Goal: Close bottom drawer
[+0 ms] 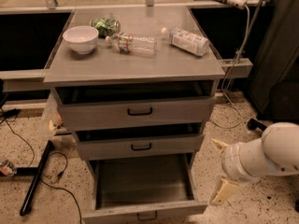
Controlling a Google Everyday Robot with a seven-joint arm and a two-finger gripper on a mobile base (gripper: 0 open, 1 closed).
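The grey cabinet (135, 66) has three drawers. The bottom drawer (145, 211) is pulled far out toward me, showing its empty grey tray (142, 178) and a small black handle (147, 216) at the bottom edge of the view. The middle drawer (140, 147) and top drawer (138, 112) stand slightly out. My gripper (219, 168) is open and empty, with its cream fingers (223, 190) pointing left. It hangs to the right of the open drawer, close to its right front corner, not touching it.
On the cabinet top lie a white bowl (81, 38), a green can (105, 25) and two plastic bottles (133, 43) (187, 40). A black bar (35, 178) and cables (56, 171) lie on the speckled floor at left. Dark equipment (275, 78) stands at right.
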